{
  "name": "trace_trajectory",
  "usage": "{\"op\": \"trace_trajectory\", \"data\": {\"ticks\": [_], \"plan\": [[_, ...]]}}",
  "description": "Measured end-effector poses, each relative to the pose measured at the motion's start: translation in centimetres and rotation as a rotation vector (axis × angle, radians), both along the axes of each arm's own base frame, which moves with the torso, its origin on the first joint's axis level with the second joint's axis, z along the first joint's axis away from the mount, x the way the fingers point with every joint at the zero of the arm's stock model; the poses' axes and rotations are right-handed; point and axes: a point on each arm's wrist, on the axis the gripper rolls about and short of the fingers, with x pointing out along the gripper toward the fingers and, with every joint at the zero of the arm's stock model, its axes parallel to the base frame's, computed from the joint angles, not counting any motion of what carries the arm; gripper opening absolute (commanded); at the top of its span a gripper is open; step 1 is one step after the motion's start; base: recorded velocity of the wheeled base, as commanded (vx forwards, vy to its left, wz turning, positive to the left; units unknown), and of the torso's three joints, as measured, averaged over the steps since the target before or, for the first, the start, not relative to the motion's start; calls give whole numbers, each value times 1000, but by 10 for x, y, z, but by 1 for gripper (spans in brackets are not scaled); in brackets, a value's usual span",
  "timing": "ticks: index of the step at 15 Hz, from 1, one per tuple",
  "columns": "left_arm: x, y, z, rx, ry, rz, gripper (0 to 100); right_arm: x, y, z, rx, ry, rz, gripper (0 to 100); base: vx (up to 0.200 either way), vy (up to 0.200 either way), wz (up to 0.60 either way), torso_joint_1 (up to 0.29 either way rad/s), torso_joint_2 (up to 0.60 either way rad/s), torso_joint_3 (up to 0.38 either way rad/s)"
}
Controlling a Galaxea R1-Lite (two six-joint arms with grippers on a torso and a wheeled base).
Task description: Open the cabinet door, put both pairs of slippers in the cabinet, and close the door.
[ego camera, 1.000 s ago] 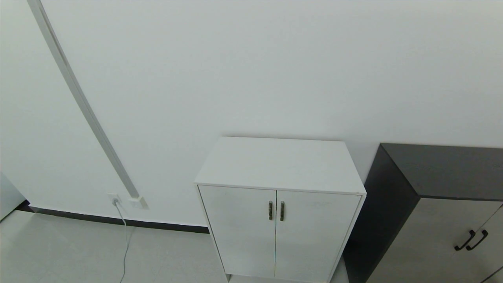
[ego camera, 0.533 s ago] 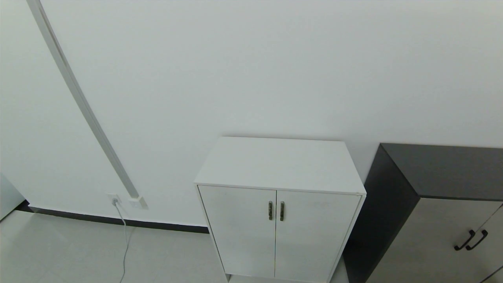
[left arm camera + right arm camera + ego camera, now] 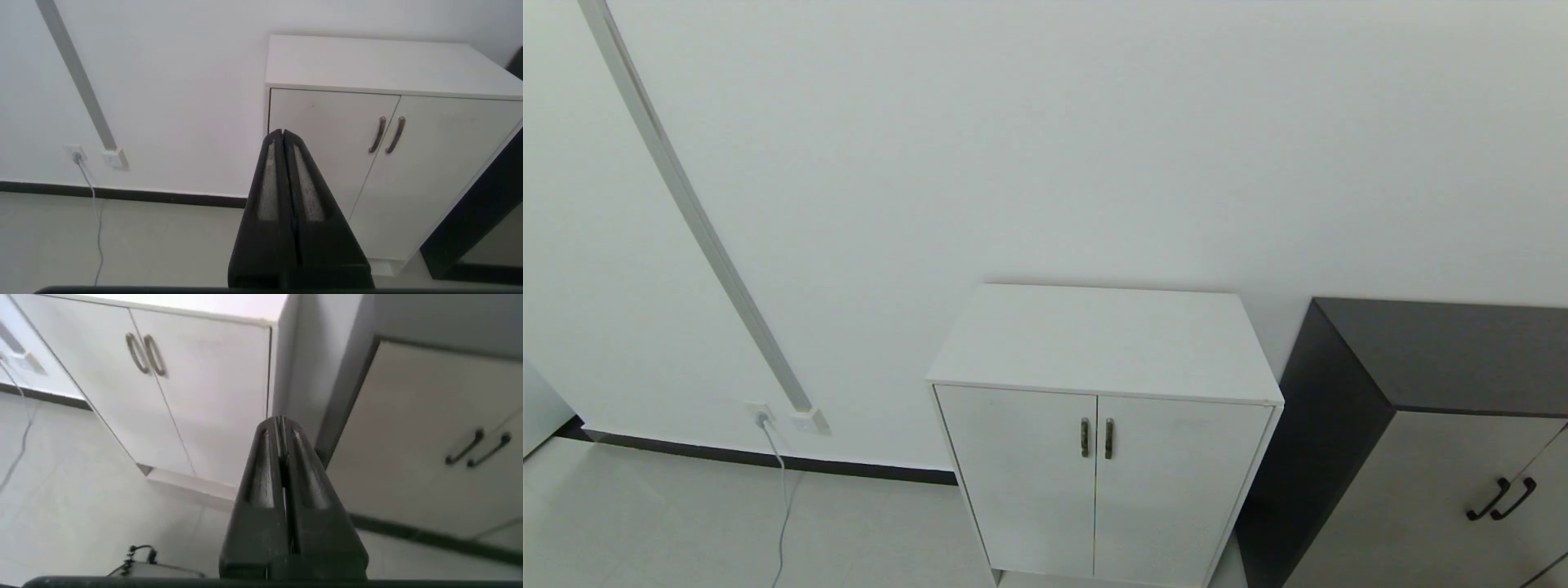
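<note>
before the closed white cabinet (image 3: 1023, 478), the left gripper (image 3: 283, 135) and right gripper (image 3: 282, 422) are both clenched shut.

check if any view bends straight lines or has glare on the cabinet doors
Head view: the wall strip bows into a curve, a lens effect; the white cabinet doors show only a faint sheen. Left wrist view: that strip runs nearly straight. Right wrist view: soft, even light on the dark cabinet doors, no hard glare.
</note>
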Motion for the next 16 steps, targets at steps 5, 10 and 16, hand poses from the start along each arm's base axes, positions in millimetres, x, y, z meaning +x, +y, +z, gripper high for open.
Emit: {"op": "trace_trajectory", "data": {"ticks": [5,10,16], "plan": [[0,0,0,0,0,-1,0,-6,-1,-1,19,-74,-4,0,0,0,0,0,0,0],[0,0,0,0,0,0,0,-8,-1,-1,19,-97,-87,0,0,0,0,0,0,0],[0,0,0,0,0,-1,0,-12,1,-3,19,-150,-173,0,0,0,0,0,0,0]]}}
